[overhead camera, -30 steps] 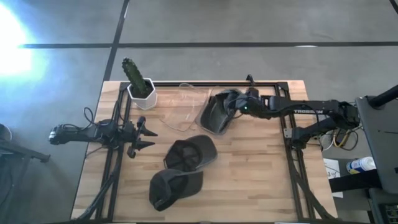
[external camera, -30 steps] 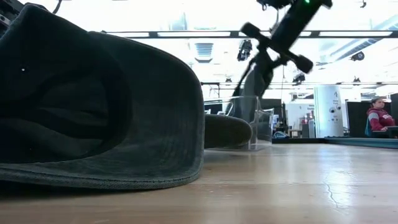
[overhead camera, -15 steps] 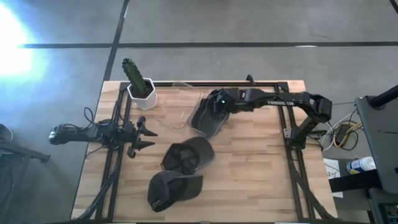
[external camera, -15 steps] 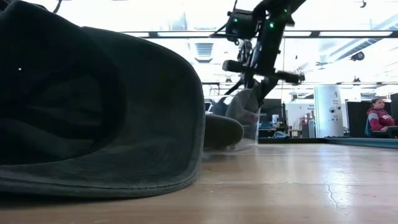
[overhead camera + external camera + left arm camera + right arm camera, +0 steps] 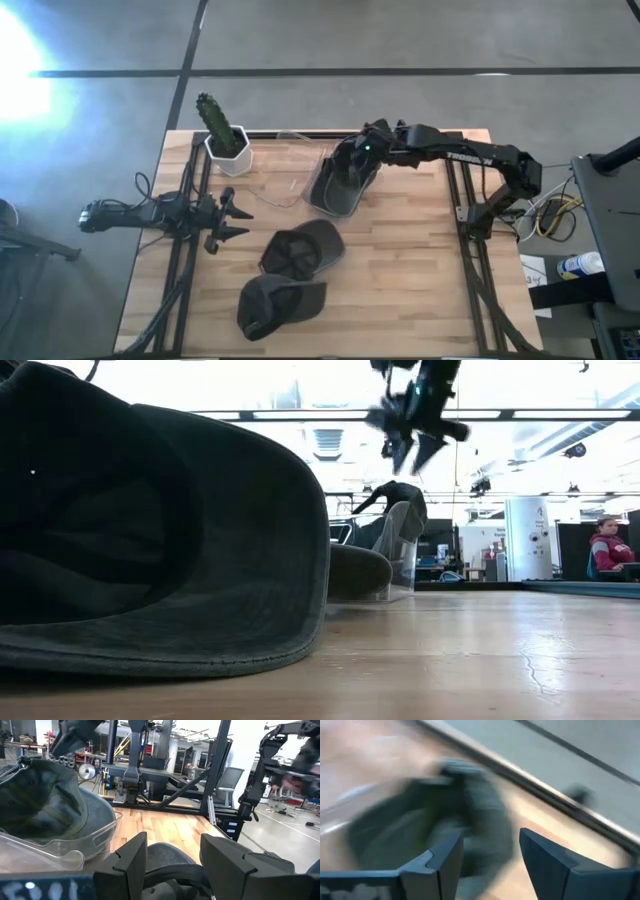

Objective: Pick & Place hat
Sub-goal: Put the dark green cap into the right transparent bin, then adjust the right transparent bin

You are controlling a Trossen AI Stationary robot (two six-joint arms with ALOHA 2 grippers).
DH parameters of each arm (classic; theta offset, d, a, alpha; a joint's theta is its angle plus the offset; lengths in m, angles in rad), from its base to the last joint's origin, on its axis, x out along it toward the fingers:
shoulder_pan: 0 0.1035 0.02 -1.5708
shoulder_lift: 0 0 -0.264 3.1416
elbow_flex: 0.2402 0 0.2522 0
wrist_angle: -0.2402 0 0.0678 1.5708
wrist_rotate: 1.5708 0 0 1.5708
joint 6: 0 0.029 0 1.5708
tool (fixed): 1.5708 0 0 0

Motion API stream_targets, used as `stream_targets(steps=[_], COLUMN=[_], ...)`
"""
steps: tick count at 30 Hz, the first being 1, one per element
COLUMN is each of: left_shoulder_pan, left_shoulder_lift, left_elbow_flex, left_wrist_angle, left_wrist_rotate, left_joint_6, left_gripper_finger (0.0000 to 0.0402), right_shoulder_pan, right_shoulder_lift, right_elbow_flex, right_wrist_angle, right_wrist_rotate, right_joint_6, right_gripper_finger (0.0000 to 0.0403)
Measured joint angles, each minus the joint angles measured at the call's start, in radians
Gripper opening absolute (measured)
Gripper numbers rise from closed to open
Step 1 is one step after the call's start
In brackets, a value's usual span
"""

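Note:
A dark grey hat lies tilted, hollow side up, at the right end of a clear plastic bin; in the left wrist view the hat shows behind the bin's clear wall. My right gripper hangs open just above it, and in the low view this gripper is clear of the hat. Two more dark hats lie on the table nearer the front. My left gripper rests open at the table's left side.
A potted cactus stands at the far left corner, beside the bin. Black frame rails run along the table's sides and back. Bare wood lies at the front right. A person sits in the room far behind.
My right gripper has carried the hat toward the table's left, onto the bin's right end, opened and let go. It has then risen and drawn back a little toward the far right. The hat now lies at the bin on its own.

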Motion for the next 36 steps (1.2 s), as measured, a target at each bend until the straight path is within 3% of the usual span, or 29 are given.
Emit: stream_targets(steps=[4, 6, 10, 15, 25, 36], left_shoulder_pan=[0.000, 0.000, 0.000, 0.000, 0.000, 0.000], left_shoulder_lift=[0.000, 0.000, 0.000, 0.000, 0.000, 0.000], left_elbow_flex=[0.000, 0.000, 0.000, 0.000, 0.000, 0.000], left_wrist_angle=[0.000, 0.000, 0.000, 0.000, 0.001, 0.004], left_wrist_rotate=[0.000, 0.000, 0.000, 0.000, 0.000, 0.000], left_joint_6=[0.000, 0.000, 0.000, 0.000, 0.000, -0.001], left_gripper_finger=[0.0179, 0.0179, 0.0179, 0.0179, 0.0179, 0.0179], right_shoulder_pan=[0.067, 0.094, 0.134, 0.176, 0.187, 0.184], right_shoulder_lift=[0.012, 0.067, 0.176, 0.284, 0.371, 0.315], right_elbow_flex=[-0.033, -0.044, -0.041, -0.013, -0.008, -0.074], right_wrist_angle=[0.171, 0.229, 0.336, 0.335, 0.284, 0.060], right_wrist_rotate=[-0.277, -0.332, -0.349, -0.407, -0.424, -0.357], right_joint_6=[-0.177, -0.216, -0.298, -0.373, -0.410, -0.401], right_gripper_finger=[0.0185, 0.0180, 0.0176, 0.0175, 0.0165, 0.0035])
